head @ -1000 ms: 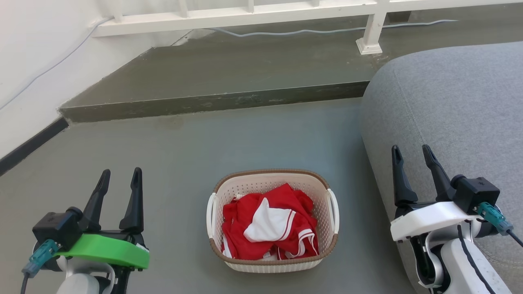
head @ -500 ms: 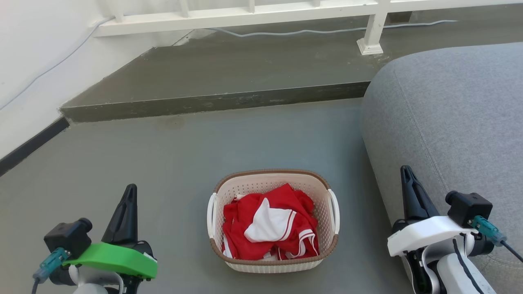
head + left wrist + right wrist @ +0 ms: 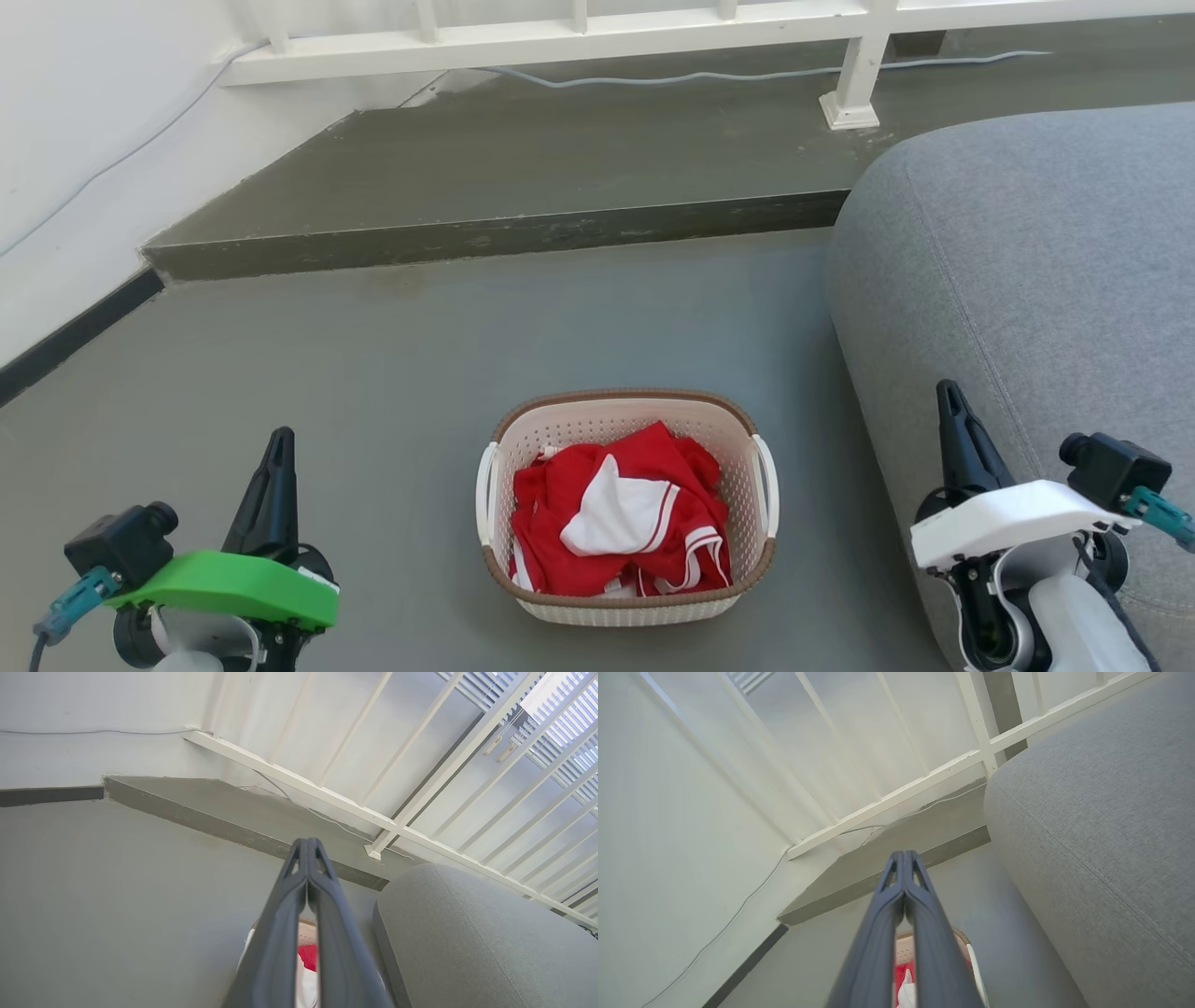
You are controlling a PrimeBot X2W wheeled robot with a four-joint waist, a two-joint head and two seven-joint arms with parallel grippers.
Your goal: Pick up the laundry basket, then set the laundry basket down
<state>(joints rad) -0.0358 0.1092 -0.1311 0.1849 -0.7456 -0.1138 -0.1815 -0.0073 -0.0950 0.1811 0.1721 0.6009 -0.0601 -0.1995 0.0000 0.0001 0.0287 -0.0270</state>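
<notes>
The laundry basket stands on the grey floor at the bottom centre of the head view, cream and perforated with a brown rim and two white side handles, holding red and white clothes. My left gripper hangs well to the basket's left, shut with nothing in it. To the basket's right, my right gripper is beside the sofa, also shut and empty. In each wrist view the fingertips meet: left gripper, right gripper. A slice of the basket shows behind the right fingers.
A large grey sofa fills the right side, close to the basket. A raised dark step crosses the floor behind the basket, with a white railing and a cable beyond. A white wall runs along the left.
Both grippers went from open to shut and dropped lower and outward. The head camera shifted slightly. The basket stayed where it was.
</notes>
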